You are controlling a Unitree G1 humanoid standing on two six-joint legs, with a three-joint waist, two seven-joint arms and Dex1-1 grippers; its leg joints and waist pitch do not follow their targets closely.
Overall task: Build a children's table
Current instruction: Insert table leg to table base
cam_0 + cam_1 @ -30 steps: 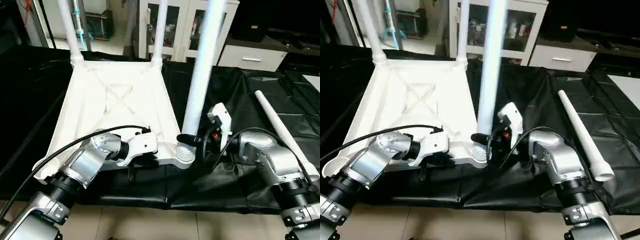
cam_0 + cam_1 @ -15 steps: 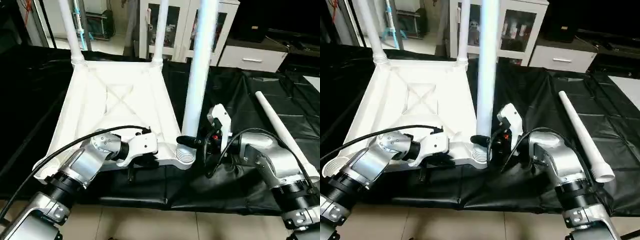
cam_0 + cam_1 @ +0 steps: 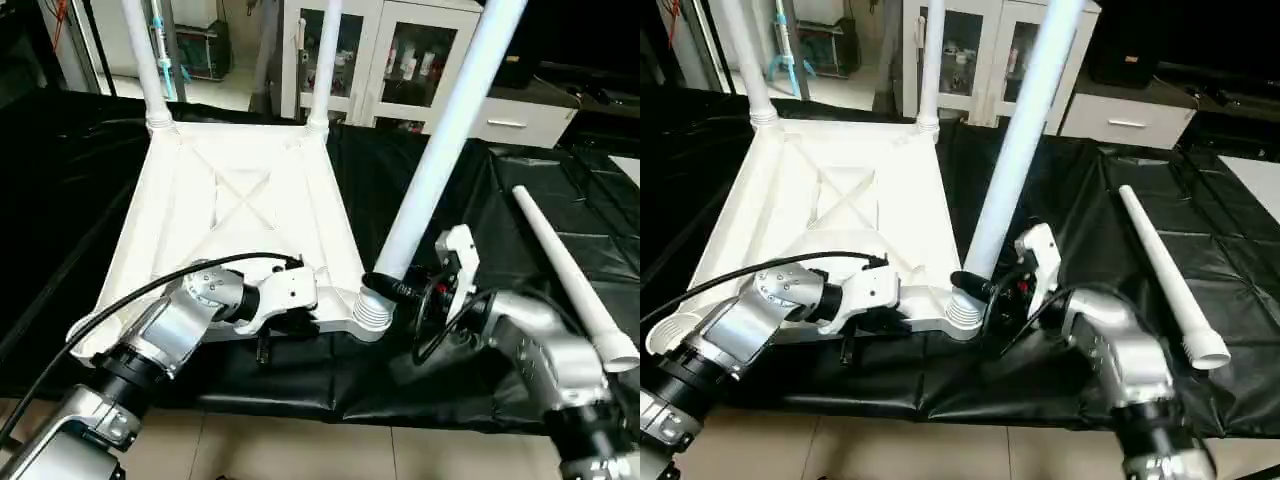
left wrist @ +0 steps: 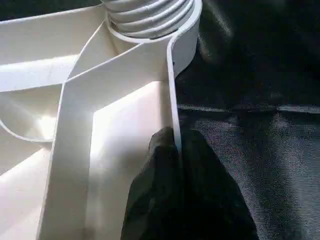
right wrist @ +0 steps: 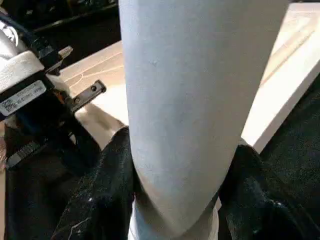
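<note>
The right gripper (image 3: 385,287) clasps the third long white tapered tube leg (image 3: 440,150), tilted in its socket on the upturned white plastic ribbed tabletop (image 3: 235,215), whose rim the left gripper (image 4: 175,150) pinches; two legs stand fitted, the fourth leg (image 3: 565,265) lies on the black-clothed bench (image 3: 470,200).

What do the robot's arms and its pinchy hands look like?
Both forearms are shiny silver metal tubes with black ring joints. The left forearm has a thin black cable looping over it and a white wrist block. The right forearm carries curly black wires and a white wrist piece. Each end effector has two black fingers.
</note>
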